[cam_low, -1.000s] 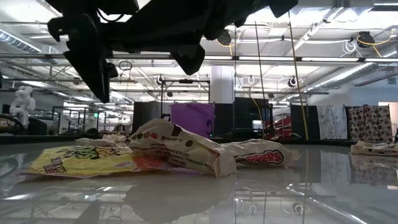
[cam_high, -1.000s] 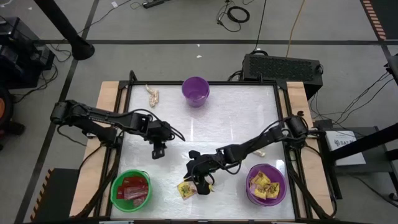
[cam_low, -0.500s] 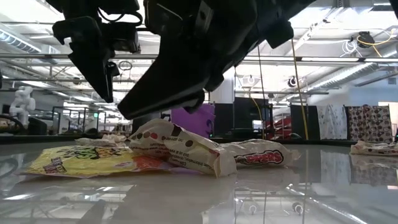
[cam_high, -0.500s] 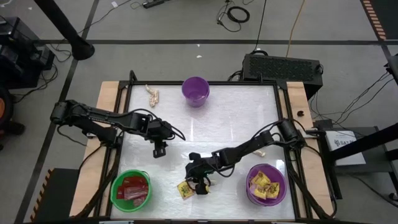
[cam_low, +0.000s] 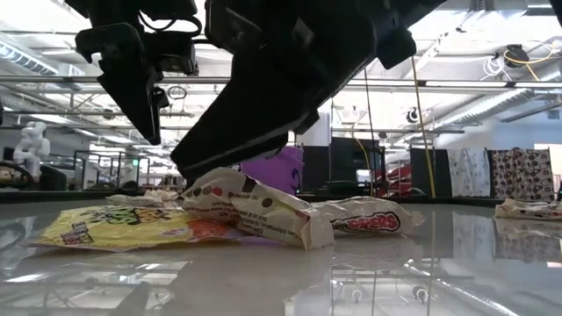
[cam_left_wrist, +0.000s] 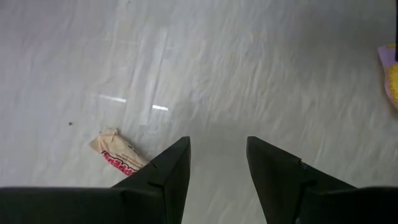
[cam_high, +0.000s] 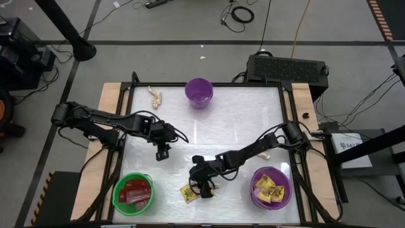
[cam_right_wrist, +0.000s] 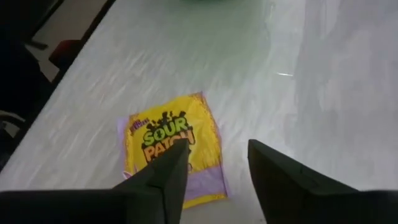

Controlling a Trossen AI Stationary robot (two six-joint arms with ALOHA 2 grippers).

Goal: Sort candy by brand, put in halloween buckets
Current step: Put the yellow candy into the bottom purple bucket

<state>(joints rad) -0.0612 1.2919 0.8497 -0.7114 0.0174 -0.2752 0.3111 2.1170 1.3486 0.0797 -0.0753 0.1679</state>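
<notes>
1. Candy spread over three places on the white table [cam_high: 240,120]: yellow packets [cam_high: 188,192] at the near edge between the near buckets, tan twisted pieces [cam_high: 154,96] at the far left corner, one more tan piece [cam_high: 264,154] by the right arm.
2. Green bucket [cam_high: 133,193] at the near left corner, holding flat red packets [cam_high: 135,190].
3. Purple bucket [cam_high: 271,188] at the near right corner, holding yellow packets with dark print.
4. Second purple bucket [cam_high: 199,92] at the far edge, near the middle; contents not readable.
5. Right gripper [cam_high: 204,189] low over the yellow packets at the near edge, fingers apart, nothing between them.
6. In the right wrist view, a yellow Sour Patch packet [cam_right_wrist: 171,149] flat on the table, partly behind the left finger [cam_right_wrist: 163,177], its right part showing in the gap.
7. In the low view, a crumpled pale wrapper [cam_low: 255,209] lying over a yellow packet [cam_low: 114,225], a twisted piece with red print [cam_low: 360,217] just behind, a dark gripper right above the pile.
8. Left gripper [cam_high: 162,153] above the left middle of the table, well apart from the buckets, fingers apart and empty.
9. In the left wrist view, one tan twisted piece with red print [cam_left_wrist: 118,154] on the bare table beside the left finger [cam_left_wrist: 165,177], outside the gap.
</notes>
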